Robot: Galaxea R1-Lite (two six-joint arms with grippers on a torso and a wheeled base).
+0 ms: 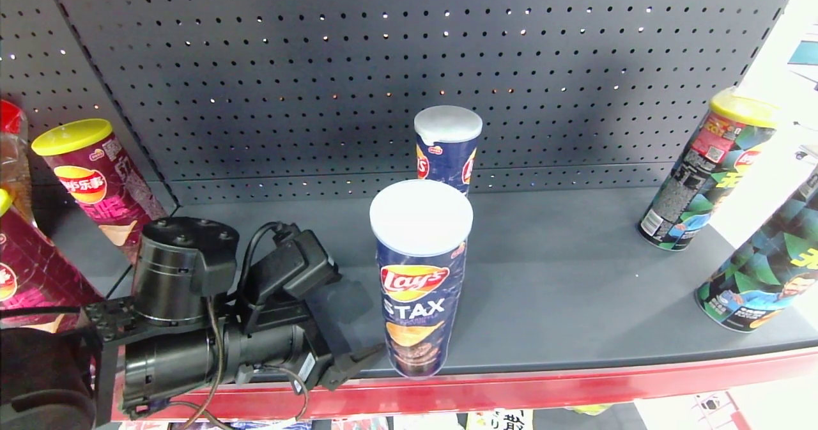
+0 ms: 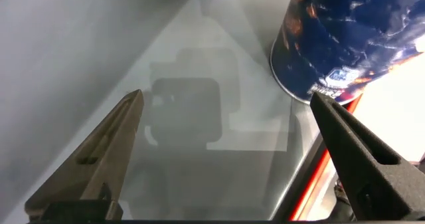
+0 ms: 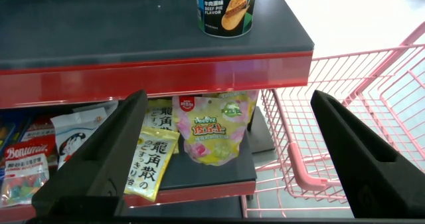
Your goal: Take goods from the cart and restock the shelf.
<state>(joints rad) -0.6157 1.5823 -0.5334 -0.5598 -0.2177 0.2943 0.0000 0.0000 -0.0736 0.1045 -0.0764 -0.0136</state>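
Standing upright at lower centre of the head view, near the shelf [image 1: 575, 276] front edge, the blue chip can [image 1: 418, 276] is judged light, stiff-walled, slick and crushable, best gripped mid-body; left gripper [image 2: 226, 96] just beside it and right gripper [image 3: 229, 94] both gape empty.

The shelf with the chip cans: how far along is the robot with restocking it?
Done: the front blue can and the rear blue can stand upright on the shelf. In hand: nothing; the left gripper sits beside the front blue can, jaws open, and the right gripper, jaws open too, hangs near the pink cart. Left: unclear, little of the cart's inside shows.
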